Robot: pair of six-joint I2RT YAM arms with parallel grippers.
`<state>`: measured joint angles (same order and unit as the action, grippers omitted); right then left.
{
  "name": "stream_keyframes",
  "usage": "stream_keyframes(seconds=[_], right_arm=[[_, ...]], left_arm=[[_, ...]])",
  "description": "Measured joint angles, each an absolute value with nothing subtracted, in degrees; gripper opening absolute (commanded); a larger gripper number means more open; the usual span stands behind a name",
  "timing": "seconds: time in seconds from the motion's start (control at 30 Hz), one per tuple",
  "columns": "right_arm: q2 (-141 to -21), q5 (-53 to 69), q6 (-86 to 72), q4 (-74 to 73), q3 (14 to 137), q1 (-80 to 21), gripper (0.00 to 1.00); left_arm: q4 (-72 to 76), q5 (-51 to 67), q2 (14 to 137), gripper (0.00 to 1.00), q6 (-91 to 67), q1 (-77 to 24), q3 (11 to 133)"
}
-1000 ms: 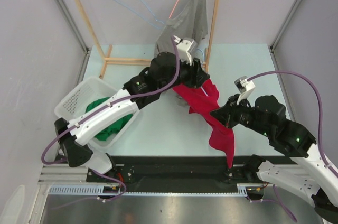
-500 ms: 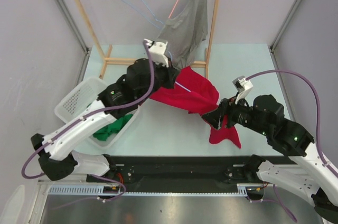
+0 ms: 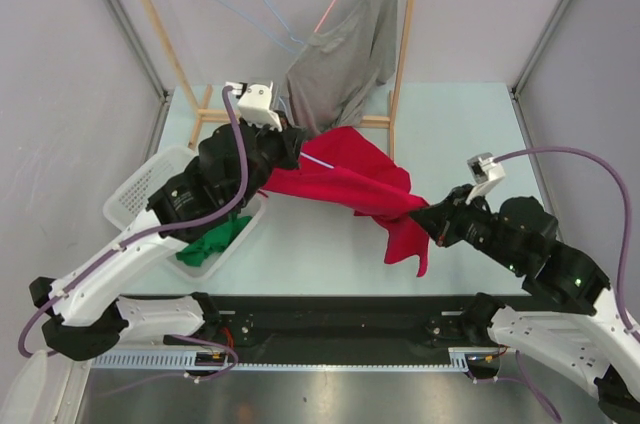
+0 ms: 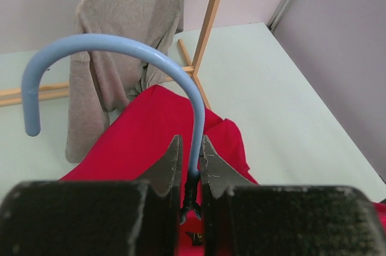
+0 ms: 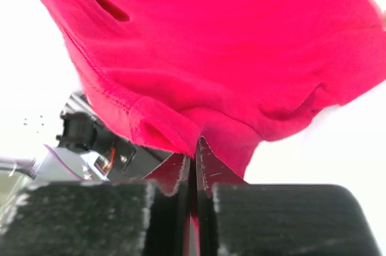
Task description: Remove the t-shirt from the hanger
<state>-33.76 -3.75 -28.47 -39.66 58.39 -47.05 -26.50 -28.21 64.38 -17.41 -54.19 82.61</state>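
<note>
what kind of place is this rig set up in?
Probably a lab test cell for laundry handling, not a home: plain panel walls, a wooden clothes rack and a white laundry basket.

Blue hanger (image 4: 96, 40) body hidden inside red t-shirt (image 3: 340, 179); grey shirt (image 4: 96, 105) cut off at left wrist view's top edge.
</note>
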Motion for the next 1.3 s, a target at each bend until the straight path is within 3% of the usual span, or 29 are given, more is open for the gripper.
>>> stream_keyframes(seconds=[0.2,0.5,0.77,1.0,1.2,1.27,1.3], right_arm=[[-30.8,-12.4,-32.8,-41.4,58.4,-47.1,0.0],[-20.3,-26.5,-45.3,-47.0,57.0,-47.4,0.0],[-22.0,-26.5,-46.9,-46.9,55.0,-47.5,0.0],[-24.1,-22.9,-43.7,-44.7,54.6,-47.4,0.0],[-35.0,-13.3,-40.6,-41.5,54.7,-47.3,0.01],[-38.9,-10.5,-40.2,-41.4,54.7,-47.3,0.1],[-40.5,-9.4,-40.2,-41.3,54.6,-47.4,0.26]], left_arm=[[-26.7,-36.1,61.0,0.0,-21.3,-54.3,78.4],[-21.3,-50.7,39.4,0.01,-37.1,-54.7,59.9],[-21.6,-54.3,41.0,0.0,-43.1,-54.7,61.7],[-20.8,-47.9,41.9,0.0,-47.5,-54.5,61.7],[-11.6,-32.3,43.5,0.0,-52.7,-54.2,62.4],[-9.0,-26.9,45.0,0.0,-55.0,-54.2,63.5],[-7.6,-24.6,45.6,0.0,-56.2,-54.1,63.9]])
